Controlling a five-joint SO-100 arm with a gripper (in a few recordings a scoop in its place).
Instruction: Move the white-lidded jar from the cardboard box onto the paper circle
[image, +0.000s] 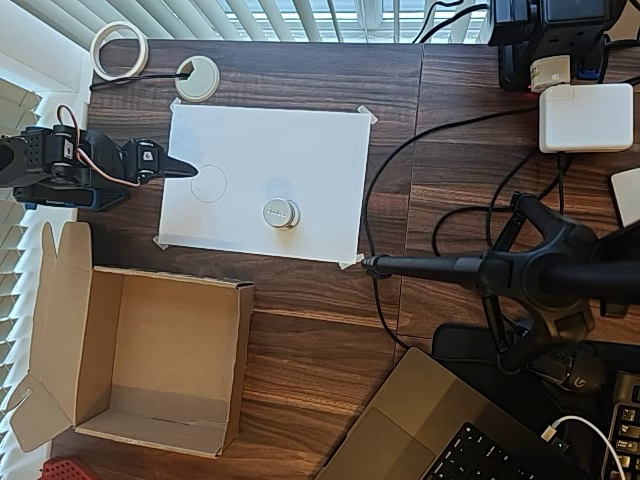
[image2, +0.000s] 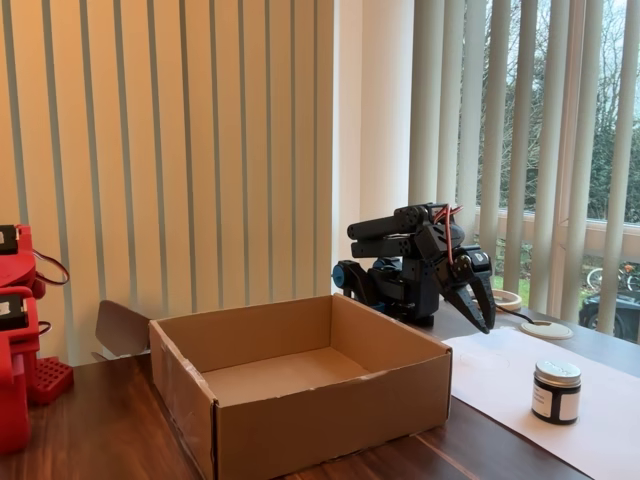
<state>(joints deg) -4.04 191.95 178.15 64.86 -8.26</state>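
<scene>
White-lidded jar (image: 281, 213) upright on paper sheet (image: 300, 150), lid lettering unreadable, apart from paper circle (image: 208, 184), cardboard box (image: 140, 420) empty on counter (image: 320, 330), end effector (image: 188, 169) closed, empty

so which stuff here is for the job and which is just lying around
Job: jar, standing on the paper sheet; box; paper circle; gripper.

Lying about: tape roll, grommet, charger, laptop, tripod.

A dark wood table (image: 320, 330) carries the open cardboard box (image: 140, 355) in the overhead view's lower left, a taped-down paper sheet (image: 300, 150), a tape roll (image: 119, 50), a grommet (image: 197, 78), cables (image: 400, 160), a white charger (image: 585, 117) and a laptop (image: 440, 430).
</scene>
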